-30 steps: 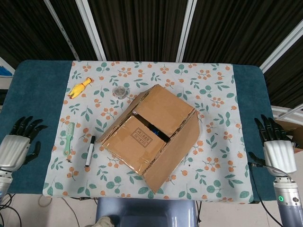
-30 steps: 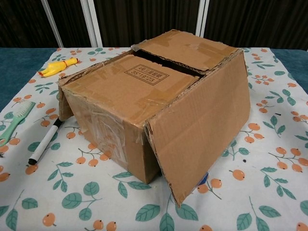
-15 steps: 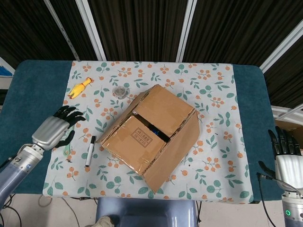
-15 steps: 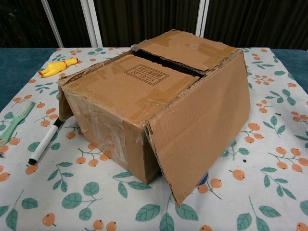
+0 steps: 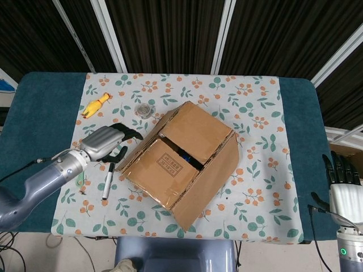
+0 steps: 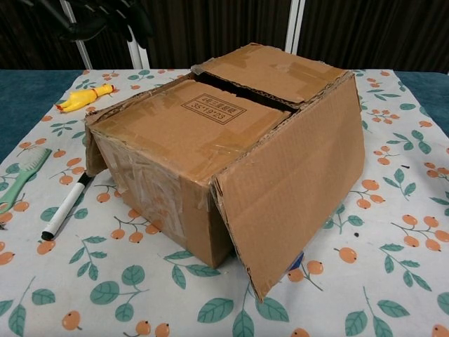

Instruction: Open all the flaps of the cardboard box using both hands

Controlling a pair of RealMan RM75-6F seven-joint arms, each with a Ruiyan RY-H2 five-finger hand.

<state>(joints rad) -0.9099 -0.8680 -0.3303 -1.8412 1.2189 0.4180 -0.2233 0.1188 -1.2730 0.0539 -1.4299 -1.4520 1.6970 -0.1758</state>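
The taped cardboard box (image 5: 181, 158) sits askew in the middle of the flowered cloth. Its two top flaps (image 6: 210, 116) lie down with a dark gap between them. One large side flap (image 6: 298, 182) hangs open down the box's right front side. My left hand (image 5: 105, 143) hovers just left of the box with its dark fingers (image 5: 123, 134) apart, holding nothing and not touching the cardboard. In the chest view only the fingertips (image 6: 105, 14) show, at the top left. My right hand (image 5: 342, 190) stands off the table's right edge, fingers spread and empty.
A black-and-white marker (image 5: 107, 181) and a green comb (image 5: 82, 164) lie left of the box, under my left arm. A yellow rubber chicken (image 5: 95, 106) and a small round lid (image 5: 146, 109) lie behind them. Something blue (image 6: 296, 263) peeks from under the hanging flap.
My left hand has swung in from the table's left edge over the cloth to the box's left side. The right hand has dropped slightly. The box has not moved.
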